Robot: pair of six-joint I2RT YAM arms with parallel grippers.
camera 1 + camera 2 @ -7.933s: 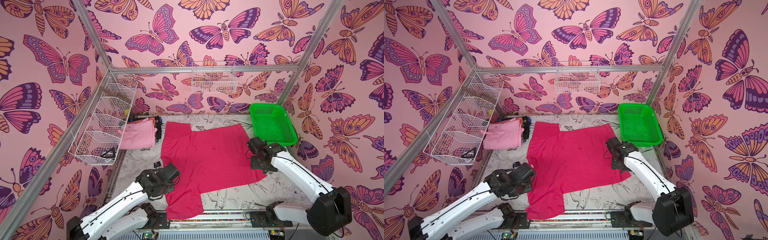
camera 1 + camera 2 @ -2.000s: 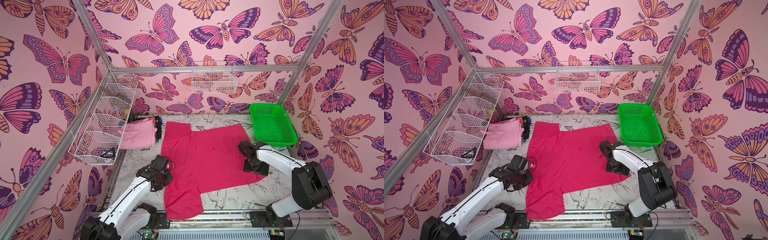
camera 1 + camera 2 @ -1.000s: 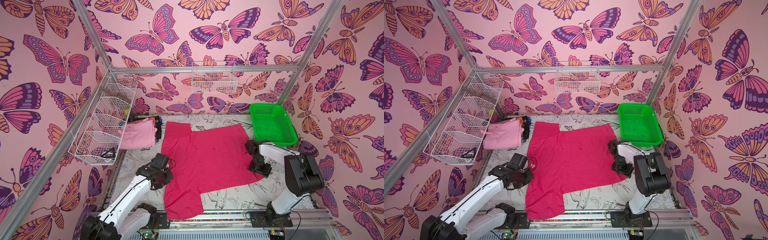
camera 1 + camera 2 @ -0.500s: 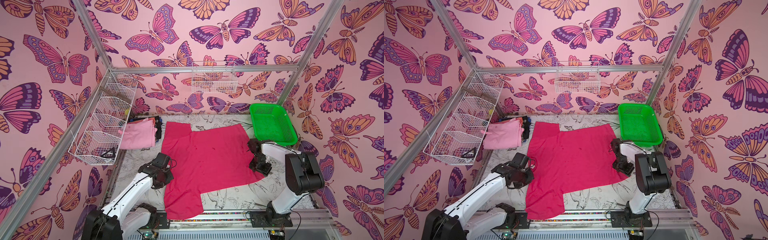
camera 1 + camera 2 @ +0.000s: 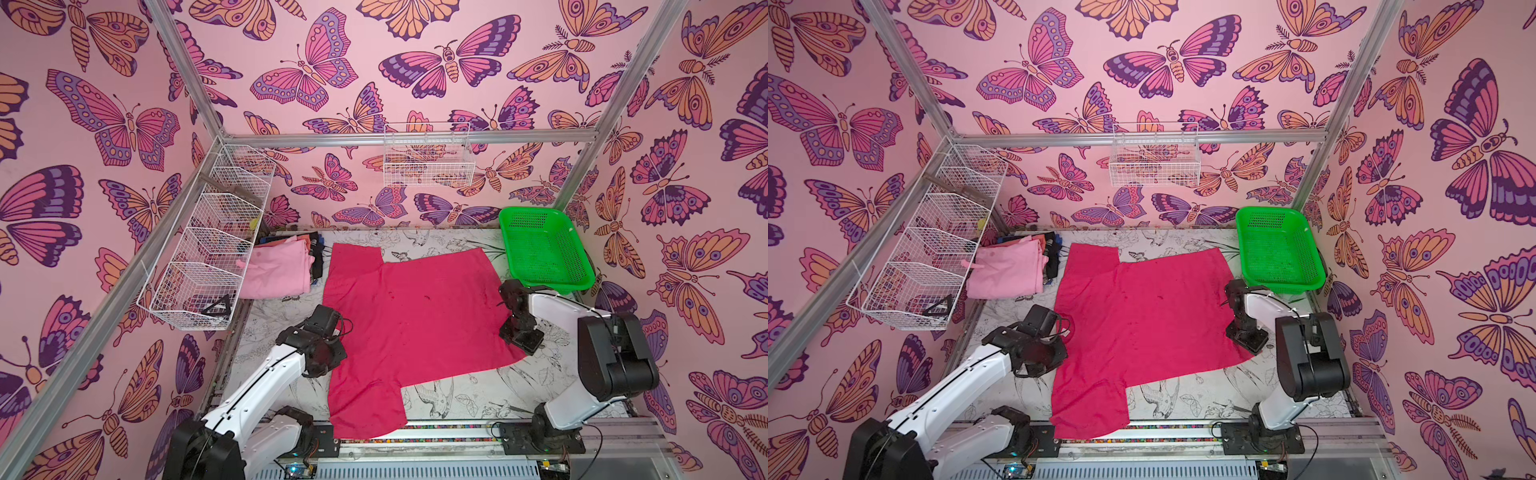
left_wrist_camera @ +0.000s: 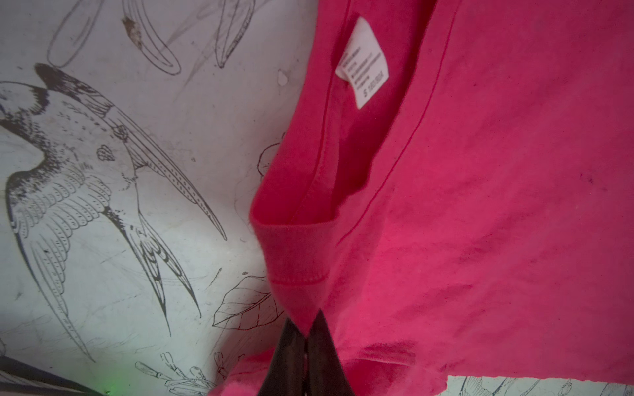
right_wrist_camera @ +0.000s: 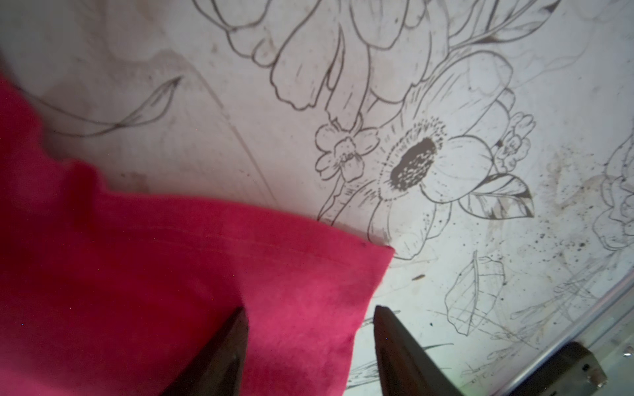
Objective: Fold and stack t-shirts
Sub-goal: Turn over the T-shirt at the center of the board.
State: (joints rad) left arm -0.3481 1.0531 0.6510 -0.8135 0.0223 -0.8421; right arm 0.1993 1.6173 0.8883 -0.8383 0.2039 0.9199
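**Both top views: crimson t-shirt (image 5: pixel 415 316) spread flat, a gripper at each side edge**

The crimson t-shirt lies open across the middle of the table (image 5: pixel 457 399), whose white surface is printed with line drawings of birds and flowers. One sleeve points to the back wall and the other to the lower edge of the frame.

A folded light pink t-shirt (image 5: pixel 278 270) sits left of it, near the back. It lies on a pile of darker and orange shirts (image 5: pixel 309 245) whose edges peek out. Above that pile, a row of wire baskets (image 5: pixel 208 249) hangs on the wall at the left of the frame. A small wire basket (image 5: pixel 428 158) hangs on the back wall. A green mesh basket (image 5: pixel 540 253) stands in the back corner at the right of the frame, just behind the right arm (image 5: pixel 557 307).

The black wrist of the left arm (image 5: pixel 266 374) covers the shirt's left edge, so its fingers are hidden from above. The right arm's wrist likewise sits over the hem corner at the right.

In the left wrist view the left gripper (image 6: pixel 305 319) is pinched together on the crimson cloth beside the collar. Inside the collar a white label (image 6: pixel 365 65) shows a letter S; its smaller lines are too blurred to read.

In the right wrist view the right gripper (image 7: pixel 308 310) has its jaws apart. One finger is over the shirt's corner and the other over bare table.
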